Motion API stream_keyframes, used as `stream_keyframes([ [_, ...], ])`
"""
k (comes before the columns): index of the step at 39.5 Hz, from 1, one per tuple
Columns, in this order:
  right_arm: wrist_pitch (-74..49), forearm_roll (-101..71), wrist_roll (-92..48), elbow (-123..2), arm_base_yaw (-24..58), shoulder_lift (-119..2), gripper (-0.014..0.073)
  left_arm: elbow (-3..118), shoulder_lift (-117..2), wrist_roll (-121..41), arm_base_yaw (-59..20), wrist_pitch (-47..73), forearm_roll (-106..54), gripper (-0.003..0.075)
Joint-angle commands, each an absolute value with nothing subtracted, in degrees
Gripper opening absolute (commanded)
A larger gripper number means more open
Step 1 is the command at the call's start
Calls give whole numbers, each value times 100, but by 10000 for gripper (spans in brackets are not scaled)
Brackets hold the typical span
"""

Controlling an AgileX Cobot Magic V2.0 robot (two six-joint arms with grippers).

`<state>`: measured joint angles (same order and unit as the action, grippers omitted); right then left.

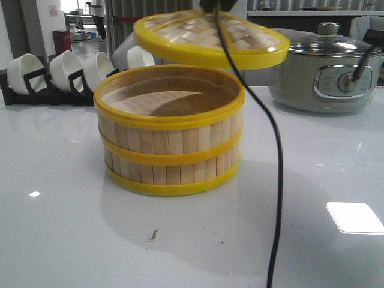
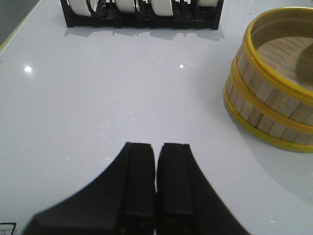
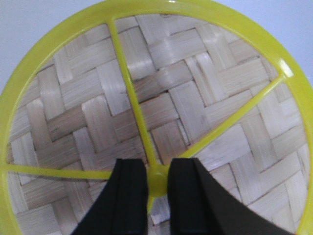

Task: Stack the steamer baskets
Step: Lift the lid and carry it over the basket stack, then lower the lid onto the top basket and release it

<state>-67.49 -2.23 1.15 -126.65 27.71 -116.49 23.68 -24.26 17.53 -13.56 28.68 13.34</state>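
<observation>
1. The white table runs wide and bare in front of and to both sides of the stack, so there is ample room to move; its far-left edge shows only in the left wrist view.
2. The steamer baskets stand one on the other near the table's middle, rims aligned and the top tier open; the stacking itself looks done.
3. The pot, grey-green with a glass cover, sits back right, well apart from the stack.
4. The lid, woven bamboo with a yellow rim, hangs tilted in the air above and slightly to the right of the open tier, touching nothing below; the step in hand appears to be capping the stack.
5. A rack of white bowls lines the back left, clear of any path down.
6. The right gripper is clamped on the lid's yellow centre knob, one finger on each side. The next move likely calls for levelling the lid, centring it over the top rim and lowering it until the rims meet.
7. The left gripper hovers over bare table, just left of the baskets, fingers pressed together and holding nothing.
8. A black cable hangs across the front view, right of the stack.
</observation>
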Motion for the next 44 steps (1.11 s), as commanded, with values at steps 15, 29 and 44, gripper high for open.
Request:
stream_keyframes([
  [15,-6521,-199,78,-13160,3313,-11939,36,2532,-2458,1809,-1358,2431,1384,85],
  [29,-6564,50,78,-13160,3313,-11953,36,2532,-2458,1809,-1358,2431,1384,85],
  [44,-6604,83,78,-13160,3260,-12001,36,2532,-2458,1809,-1358,2431,1384,85],
])
